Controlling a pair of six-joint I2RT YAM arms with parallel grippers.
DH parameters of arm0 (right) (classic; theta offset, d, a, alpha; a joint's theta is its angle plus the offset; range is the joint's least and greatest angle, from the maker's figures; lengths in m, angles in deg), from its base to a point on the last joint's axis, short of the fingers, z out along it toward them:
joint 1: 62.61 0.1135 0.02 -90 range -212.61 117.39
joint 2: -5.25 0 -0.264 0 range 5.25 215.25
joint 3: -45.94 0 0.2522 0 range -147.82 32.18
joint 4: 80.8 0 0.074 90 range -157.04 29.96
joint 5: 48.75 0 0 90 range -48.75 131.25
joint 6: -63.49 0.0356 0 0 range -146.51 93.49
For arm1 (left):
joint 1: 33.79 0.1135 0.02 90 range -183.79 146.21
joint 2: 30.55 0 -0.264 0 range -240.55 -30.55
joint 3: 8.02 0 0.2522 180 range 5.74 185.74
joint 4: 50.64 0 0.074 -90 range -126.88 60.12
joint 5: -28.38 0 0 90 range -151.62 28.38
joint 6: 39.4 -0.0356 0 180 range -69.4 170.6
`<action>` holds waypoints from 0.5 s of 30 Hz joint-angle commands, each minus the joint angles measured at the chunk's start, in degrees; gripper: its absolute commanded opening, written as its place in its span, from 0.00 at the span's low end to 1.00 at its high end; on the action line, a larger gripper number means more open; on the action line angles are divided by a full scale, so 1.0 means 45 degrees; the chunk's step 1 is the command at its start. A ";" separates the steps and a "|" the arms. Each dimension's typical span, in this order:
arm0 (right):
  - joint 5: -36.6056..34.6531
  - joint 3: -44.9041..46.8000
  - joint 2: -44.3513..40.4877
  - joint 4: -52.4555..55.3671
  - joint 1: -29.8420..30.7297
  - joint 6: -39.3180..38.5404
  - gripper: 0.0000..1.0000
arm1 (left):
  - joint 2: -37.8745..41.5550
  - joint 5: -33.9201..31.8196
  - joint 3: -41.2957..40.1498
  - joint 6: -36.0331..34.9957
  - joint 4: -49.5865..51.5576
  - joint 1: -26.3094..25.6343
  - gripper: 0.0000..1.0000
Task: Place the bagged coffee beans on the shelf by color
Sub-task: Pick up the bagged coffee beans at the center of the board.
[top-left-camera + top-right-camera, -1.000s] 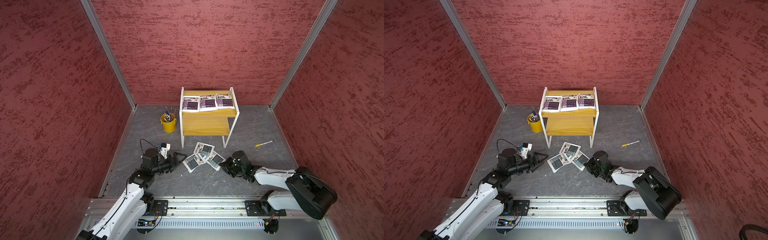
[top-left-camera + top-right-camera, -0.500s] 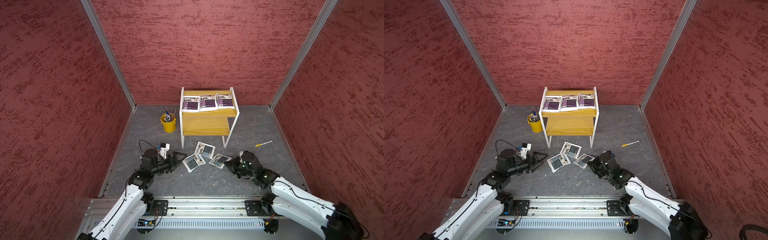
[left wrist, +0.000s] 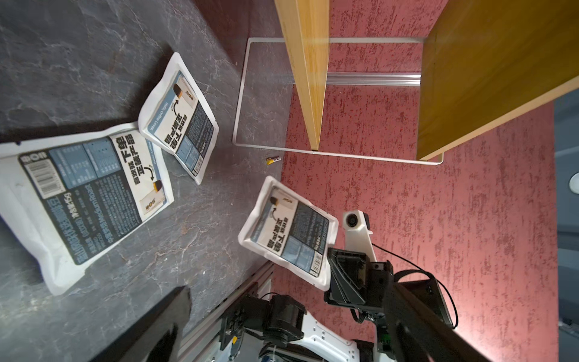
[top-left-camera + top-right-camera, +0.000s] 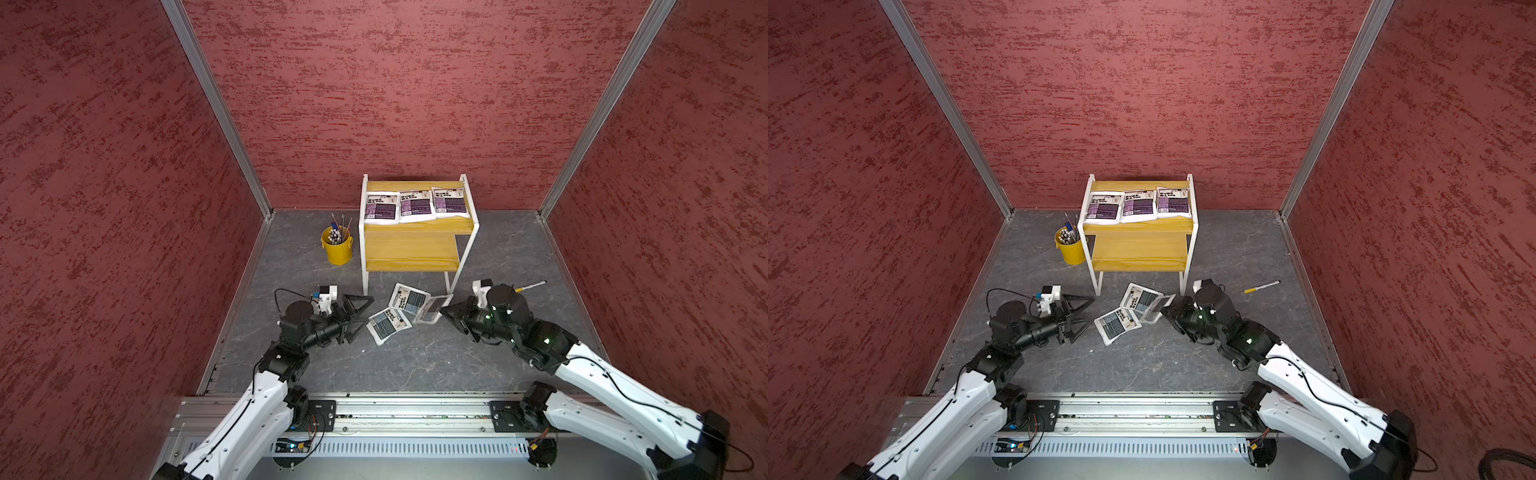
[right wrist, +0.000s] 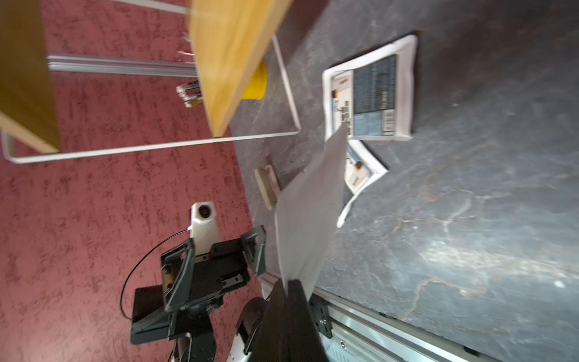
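1. The right wrist view is blurred. In it the held pouch (image 5: 310,219) shows only its plain back and hides part of both pouches on the floor. Print on the three purple pouches (image 4: 417,206), lined up along the upper board of the shelf (image 4: 411,249), is too small to read.
2. The right gripper (image 4: 446,309) is clamped on the held pouch's barcode corner. The blue-grey pouch hangs clear of the floor (image 4: 415,361), steeply tilted, with its free corner toward the shelf's front right leg.
3. The near floor pouch (image 3: 84,194) and the far floor pouch (image 3: 181,116) lie flat, print up, just before the shelf's front edge, with their corners touching.
4. Legible on the near floor pouch are "Medium Roast", a barcode and bold Chinese characters.
5. The left gripper (image 4: 360,316) is spread wide and empty, just beside the near floor pouch.
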 commanded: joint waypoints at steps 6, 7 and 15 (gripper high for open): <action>-0.0593 -0.0882 0.0829 -0.3483 0.1233 -0.0829 0.00 | 0.0621 -0.0672 0.1253 0.2669 0.0865 -0.0607 1.00; -0.0625 -0.0914 0.0934 -0.3876 0.1333 -0.0855 0.00 | 0.0654 -0.0950 0.1403 0.2841 0.0984 -0.0834 1.00; -0.0684 -0.1378 0.1766 -0.5578 0.2085 -0.1299 0.00 | -0.0775 -0.3079 0.2052 0.4093 0.0074 -0.3711 1.00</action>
